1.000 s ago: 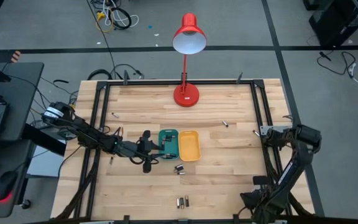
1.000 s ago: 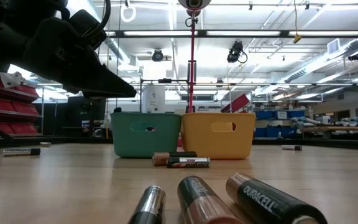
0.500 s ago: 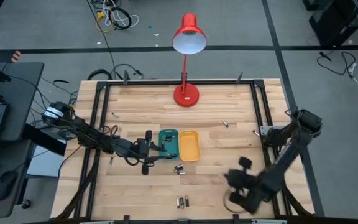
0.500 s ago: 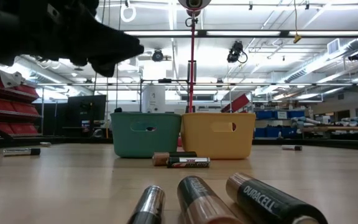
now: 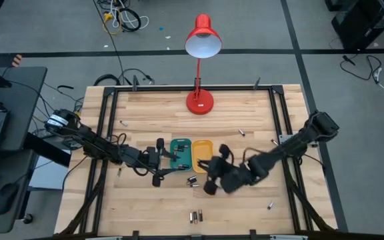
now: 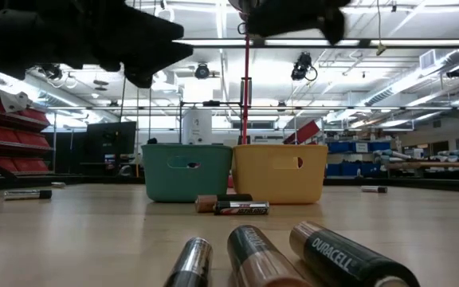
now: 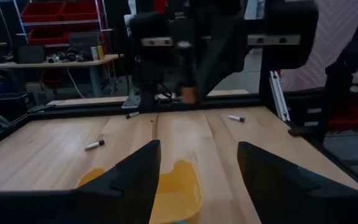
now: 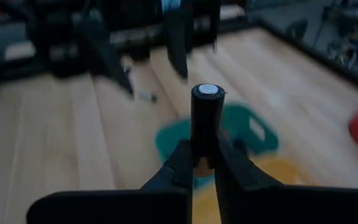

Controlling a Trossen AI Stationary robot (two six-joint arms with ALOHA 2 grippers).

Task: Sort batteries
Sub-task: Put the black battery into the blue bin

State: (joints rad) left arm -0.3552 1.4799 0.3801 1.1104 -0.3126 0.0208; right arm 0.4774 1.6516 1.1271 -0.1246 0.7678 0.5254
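Overhead, we see our left gripper (image 5: 176, 159) with fingers spread, empty, above the small green plastic tray (image 5: 180, 153); our right gripper (image 5: 210, 165), just beside that tray's yellow neighbour (image 5: 203, 155), clamps a dark cylindrical battery (image 8: 205, 118) upright.

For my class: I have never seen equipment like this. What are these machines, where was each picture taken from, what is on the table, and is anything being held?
Two robot arms work at a wooden table. One picture looks down from above, one looks level across the table, and two come from cameras on the arms' wrists. A teal tray, a yellow tray, a red lamp and scattered batteries lie there. The right gripper grips one battery upright. The left gripper is open over the trays, empty.
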